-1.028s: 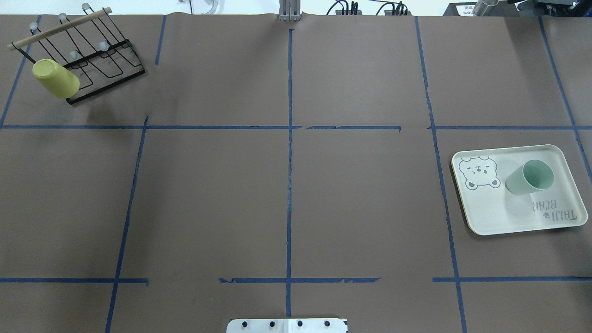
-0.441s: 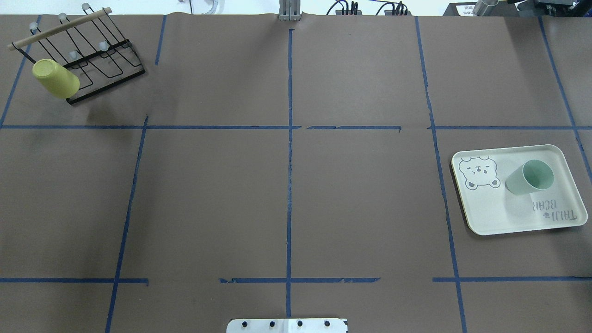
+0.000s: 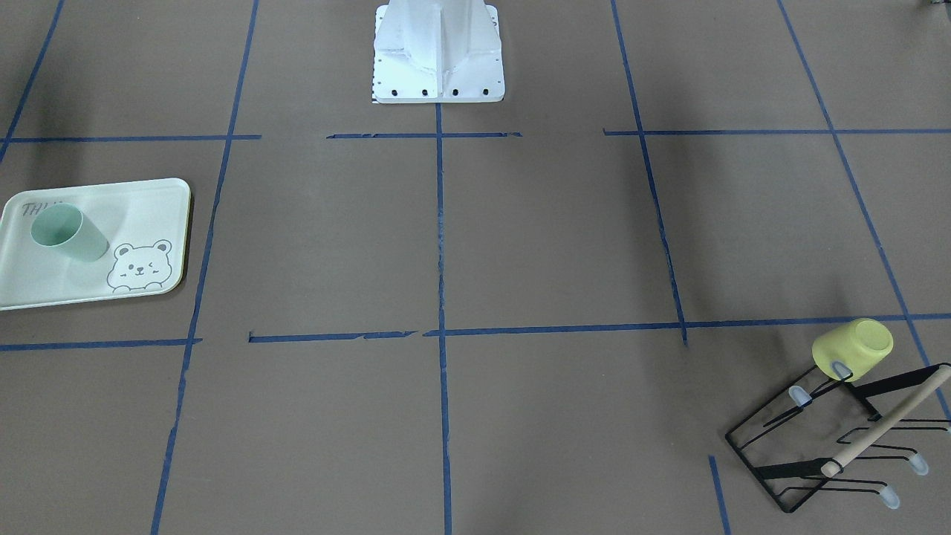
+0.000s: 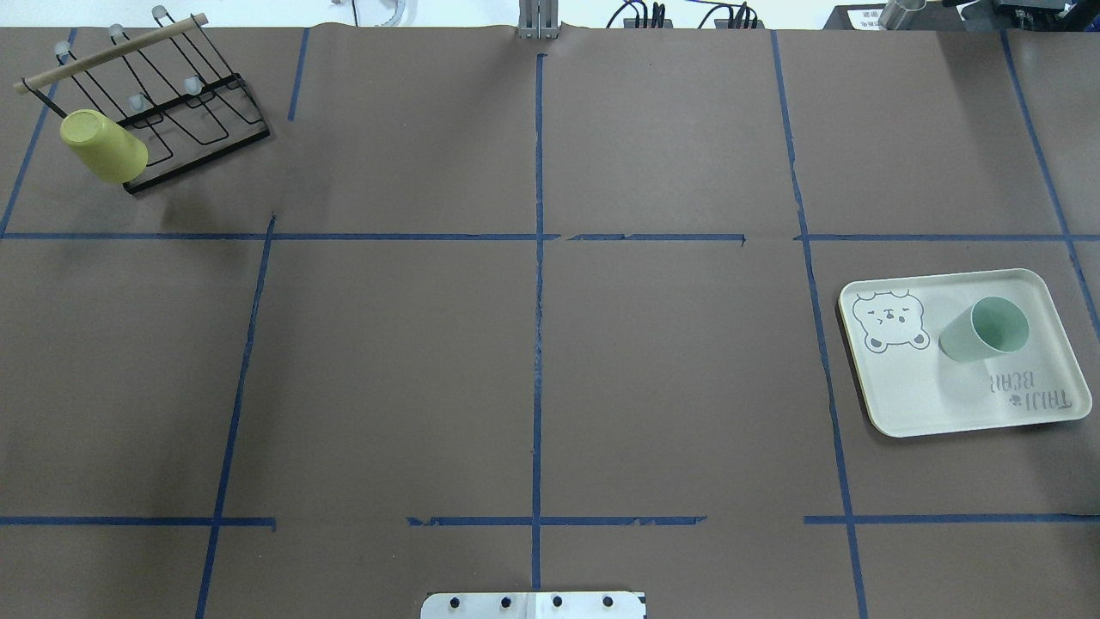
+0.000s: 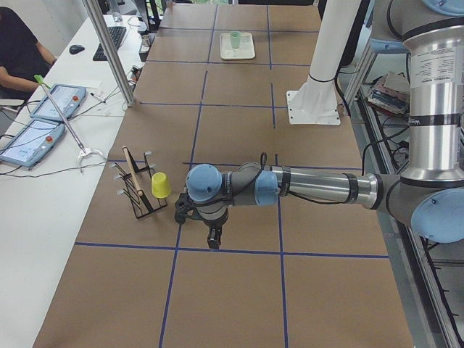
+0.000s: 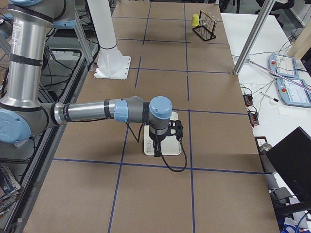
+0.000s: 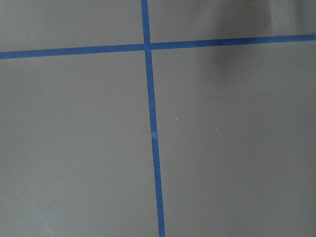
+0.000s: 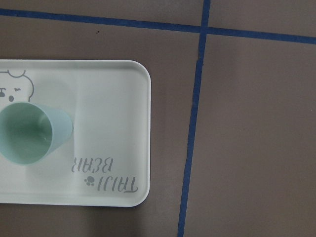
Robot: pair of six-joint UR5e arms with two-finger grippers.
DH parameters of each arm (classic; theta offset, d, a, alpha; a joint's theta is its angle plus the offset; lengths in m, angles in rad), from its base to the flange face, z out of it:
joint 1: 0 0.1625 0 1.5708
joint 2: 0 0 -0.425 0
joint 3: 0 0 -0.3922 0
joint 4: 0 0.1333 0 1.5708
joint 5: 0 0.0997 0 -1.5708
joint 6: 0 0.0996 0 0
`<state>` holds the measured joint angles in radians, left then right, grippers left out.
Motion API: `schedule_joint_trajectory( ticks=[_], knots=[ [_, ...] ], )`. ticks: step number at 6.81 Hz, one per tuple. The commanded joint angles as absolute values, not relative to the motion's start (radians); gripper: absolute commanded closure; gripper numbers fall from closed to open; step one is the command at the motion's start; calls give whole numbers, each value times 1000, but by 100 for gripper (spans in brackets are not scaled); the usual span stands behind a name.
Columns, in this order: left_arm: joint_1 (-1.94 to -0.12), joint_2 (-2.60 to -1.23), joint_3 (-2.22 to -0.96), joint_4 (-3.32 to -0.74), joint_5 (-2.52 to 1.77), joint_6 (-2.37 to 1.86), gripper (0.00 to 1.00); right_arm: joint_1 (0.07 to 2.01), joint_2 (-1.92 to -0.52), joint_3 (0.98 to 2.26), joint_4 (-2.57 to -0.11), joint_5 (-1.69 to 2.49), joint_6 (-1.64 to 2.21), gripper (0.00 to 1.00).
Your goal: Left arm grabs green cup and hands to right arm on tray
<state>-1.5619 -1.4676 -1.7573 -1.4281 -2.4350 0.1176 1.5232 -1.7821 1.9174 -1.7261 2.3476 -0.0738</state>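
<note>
Black left gripper (image 5: pixel 212 238), then right gripper (image 6: pixel 156 151): I cannot read either's jaws from the side views. The small mint-green plastic tumbler (image 4: pixel 984 329) stands upright on the cream bear-printed tray (image 4: pixel 911 404): light, stiff, probably slick; I'd pinch its rim.

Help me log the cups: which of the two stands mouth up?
The pale mint-green cup on the tray stands mouth up. The yellow-green cup sits bottom up on the black wire rack.
</note>
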Motion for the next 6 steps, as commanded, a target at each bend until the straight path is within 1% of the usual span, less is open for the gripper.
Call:
schedule_joint_trajectory(
  ticks=[1,2,3,6],
  knots=[
    [-1559,-1477,-1741,-1431,-2433,117,0,1523,-1805,1922,-1727,2368,-75,0],
    [-1560,-1479,-1765,-1430,-2431,118,0,1523,-1810,1924,-1727,2376,-75,0],
    [-1562,-1486,-1764,-1430,-2431,118,0,1525,-1827,1934,-1726,2400,-75,0],
    [-1562,-1483,-1767,-1428,-2437,117,0,1523,-1816,1928,-1724,2392,-78,0]
  ],
)
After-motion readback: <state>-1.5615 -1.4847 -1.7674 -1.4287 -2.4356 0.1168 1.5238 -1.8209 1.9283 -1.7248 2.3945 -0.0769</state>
